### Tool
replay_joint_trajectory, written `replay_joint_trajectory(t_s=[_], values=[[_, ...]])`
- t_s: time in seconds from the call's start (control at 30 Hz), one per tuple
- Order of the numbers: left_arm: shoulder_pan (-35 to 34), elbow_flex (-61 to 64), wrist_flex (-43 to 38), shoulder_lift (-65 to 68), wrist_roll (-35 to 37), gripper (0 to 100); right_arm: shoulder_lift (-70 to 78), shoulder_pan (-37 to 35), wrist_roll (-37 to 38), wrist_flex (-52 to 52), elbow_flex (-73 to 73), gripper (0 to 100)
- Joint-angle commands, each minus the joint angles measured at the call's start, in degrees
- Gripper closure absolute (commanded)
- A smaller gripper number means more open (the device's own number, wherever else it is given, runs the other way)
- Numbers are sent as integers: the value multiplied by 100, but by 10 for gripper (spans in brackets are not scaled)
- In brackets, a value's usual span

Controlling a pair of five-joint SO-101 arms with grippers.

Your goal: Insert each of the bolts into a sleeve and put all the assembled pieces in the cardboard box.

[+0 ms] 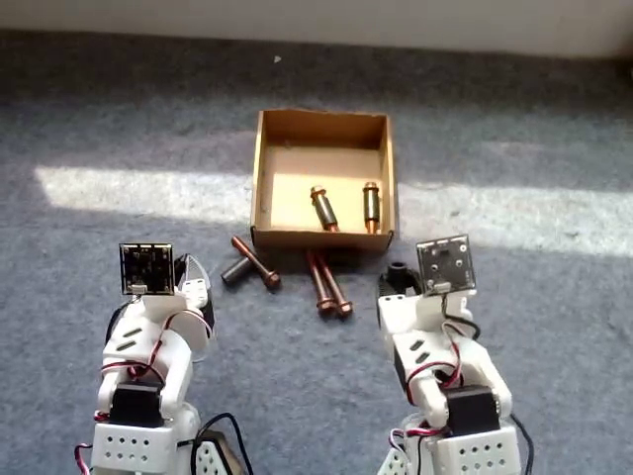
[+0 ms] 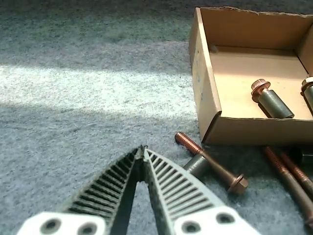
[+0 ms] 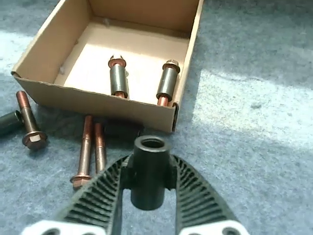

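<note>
The right gripper (image 3: 150,165) is clenched on a dark sleeve (image 3: 148,188), which stands upright between its ribbed fingers (image 3: 95,198) with the open bore facing up. In the high view it sits just off the near right corner of the cardboard box (image 1: 259,178). The left gripper (image 2: 143,150) is closed on nothing, its tips meeting above the grey carpeted counter (image 2: 73,122).

Just left of the held sleeve, two bare copper-coloured bolts lie side by side on the counter, the left bolt (image 3: 84,152) and the right bolt (image 3: 100,144). Their heads point toward the arms and their threaded ends toward the box's front wall.

Nearer the left gripper, a third bolt (image 2: 210,164) lies at a slant, head toward the arms and tip toward the box's near left corner. It crosses and touches a loose sleeve (image 2: 197,165) lying on its side.

Inside the box, two assembled pieces rest on the floor near the front wall. The tilted piece (image 3: 118,78) lies about mid-box, and the straight piece (image 3: 168,82) lies close to the right wall. A band of sunlight (image 1: 119,193) runs across the counter and through the box.
</note>
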Motion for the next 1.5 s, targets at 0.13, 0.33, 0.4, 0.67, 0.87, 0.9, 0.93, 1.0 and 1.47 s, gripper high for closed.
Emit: replay_joint_trajectory(t_s=[0.13, 0.33, 0.4, 0.67, 0.87, 0.9, 0.93, 1.0, 1.47], values=[[-75, 119, -18, -57, -712, 993, -1130, 101, 18, -198, 426, 993], [-110, 119, -18, -57, -1266, 994, -1086, 110, 18, -198, 470, 993], [-295, 119, -18, -57, -1626, 994, -1086, 207, 18, -198, 470, 993], [-1174, -382, 668, -48, -3358, 992, -1086, 462, 18, -198, 497, 993], [-1156, -1508, 1459, -22, -3376, 992, -1086, 444, 53, -215, 629, 993], [-1156, -1675, 1530, -22, -3376, 992, -1086, 444, 53, -215, 629, 993], [-1147, -1842, 1618, -22, -3376, 992, -1086, 444, 53, -215, 637, 993], [-1138, -2167, 1767, -13, -3376, 992, -1086, 444, 53, -215, 655, 993], [-567, -3732, 1908, 2941, -4633, 992, -1086, 444, 62, -215, 664, 992]])
